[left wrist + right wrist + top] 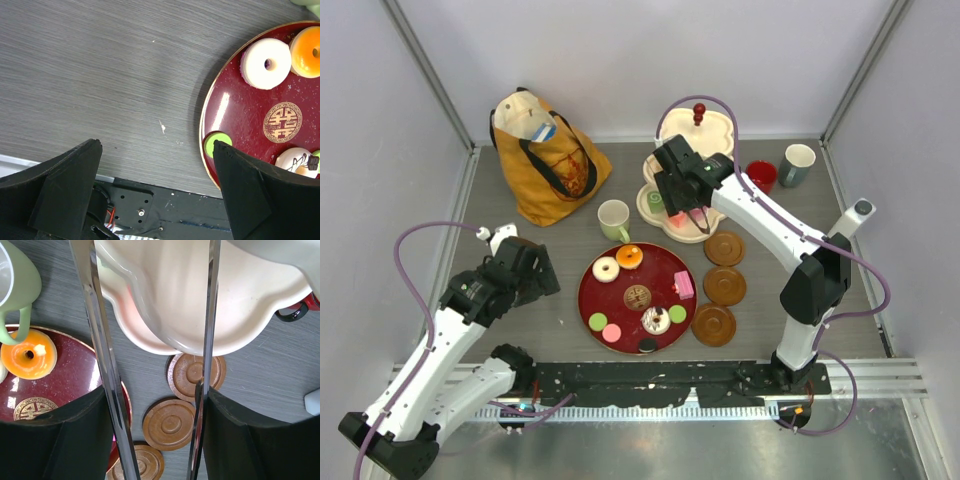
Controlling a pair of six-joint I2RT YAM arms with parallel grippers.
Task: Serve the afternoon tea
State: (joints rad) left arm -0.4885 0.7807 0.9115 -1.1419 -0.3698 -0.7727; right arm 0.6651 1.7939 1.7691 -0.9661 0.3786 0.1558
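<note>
The dark-red tray (638, 298) holds several toy pastries, among them a white donut (606, 268) and an orange donut (629, 256). The pale green mug (613, 219) stands just beyond the tray. The red mug (761, 175) and the grey-blue mug (798, 163) stand at the back right. My right gripper (685, 205) hovers over the lower tier of a cream stand (665, 205), where a green pastry (656, 200) lies. It (155, 395) grips metal tongs (100, 340) with spread arms; their tips are hidden. My left gripper (532, 268) is open and empty left of the tray (235, 100).
A mustard tote bag (545, 160) sits at the back left. Three brown coasters (724, 285) lie in a column right of the tray, also in the right wrist view (170, 424). Cage walls surround the table. A black rail (150, 205) runs along the near edge.
</note>
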